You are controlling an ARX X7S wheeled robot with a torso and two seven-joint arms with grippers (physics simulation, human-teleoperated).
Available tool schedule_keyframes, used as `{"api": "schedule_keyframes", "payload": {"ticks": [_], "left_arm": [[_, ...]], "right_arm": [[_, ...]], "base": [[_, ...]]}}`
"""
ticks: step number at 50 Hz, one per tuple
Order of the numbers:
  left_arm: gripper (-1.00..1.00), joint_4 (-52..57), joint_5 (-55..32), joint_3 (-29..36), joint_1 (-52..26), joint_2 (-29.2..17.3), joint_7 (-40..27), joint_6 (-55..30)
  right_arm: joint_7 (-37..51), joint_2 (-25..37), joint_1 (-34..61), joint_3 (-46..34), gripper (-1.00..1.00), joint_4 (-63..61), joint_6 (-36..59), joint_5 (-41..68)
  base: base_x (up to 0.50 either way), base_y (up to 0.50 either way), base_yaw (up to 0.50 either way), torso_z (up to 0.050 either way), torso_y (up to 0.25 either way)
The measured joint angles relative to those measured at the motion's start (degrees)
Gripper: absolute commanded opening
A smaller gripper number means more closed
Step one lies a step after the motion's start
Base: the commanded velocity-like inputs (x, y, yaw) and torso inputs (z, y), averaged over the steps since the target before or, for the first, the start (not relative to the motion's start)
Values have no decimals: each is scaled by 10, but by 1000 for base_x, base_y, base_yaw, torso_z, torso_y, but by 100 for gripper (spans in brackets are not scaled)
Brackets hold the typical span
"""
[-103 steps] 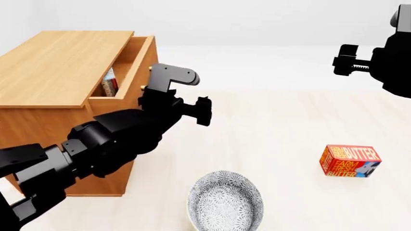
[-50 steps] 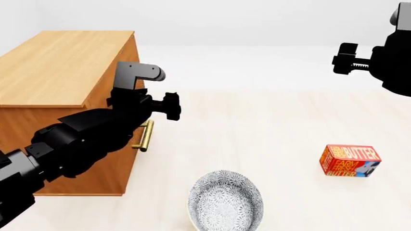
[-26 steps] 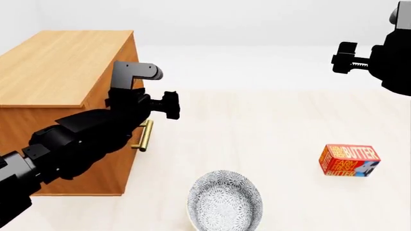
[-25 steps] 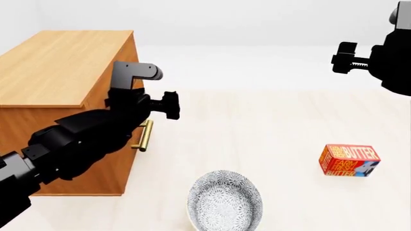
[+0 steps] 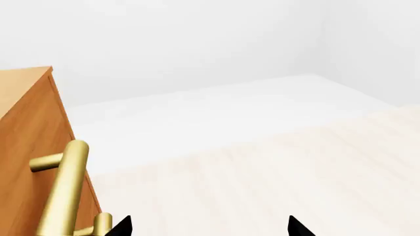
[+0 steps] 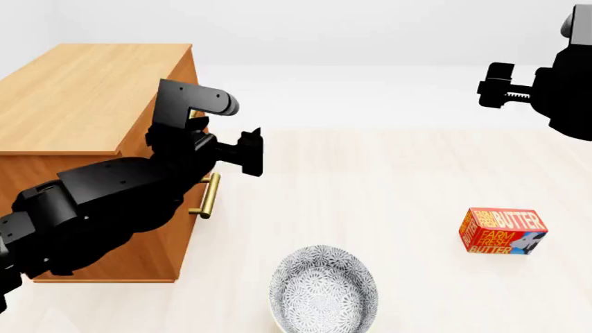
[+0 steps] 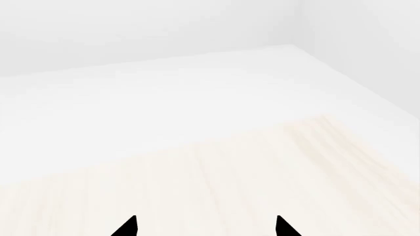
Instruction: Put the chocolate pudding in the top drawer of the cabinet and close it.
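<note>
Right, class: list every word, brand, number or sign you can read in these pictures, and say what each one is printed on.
"BUTTER": large white letters on the top face of the red-orange butter box, head view.
"FARM FRESH BUTTER": smaller print on its front face, only just legible.
The cabinet, bowl and both wrist views show no text.

Top drawer [image 6: 188,118] front mostly behind L arm; pudding unseen.

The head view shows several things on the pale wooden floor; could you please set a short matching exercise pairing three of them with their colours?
Things:
1. tall wooden cabinet
2. bar handle
3. patterned round bowl

Colours:
A. grey and white
B. orange-brown
C. brass

Pairs: 1-B, 2-C, 3-A
</note>
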Motion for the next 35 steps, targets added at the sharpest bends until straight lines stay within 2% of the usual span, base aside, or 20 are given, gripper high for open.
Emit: {"api": "schedule_keyframes", "payload": {"ticks": [19, 35], "left_arm": [[100, 97, -6, -17, -42, -8, -21, -19], [100, 84, -20, -49, -109, 1, -3, -37]], "right_arm": [[3, 2, -2, 6, 100, -3, -1, -2], [3, 8, -5, 14, 100, -31, -15, -7]], "base": [[0, 0, 0, 0, 0], [0, 0, 0, 0, 0]]}}
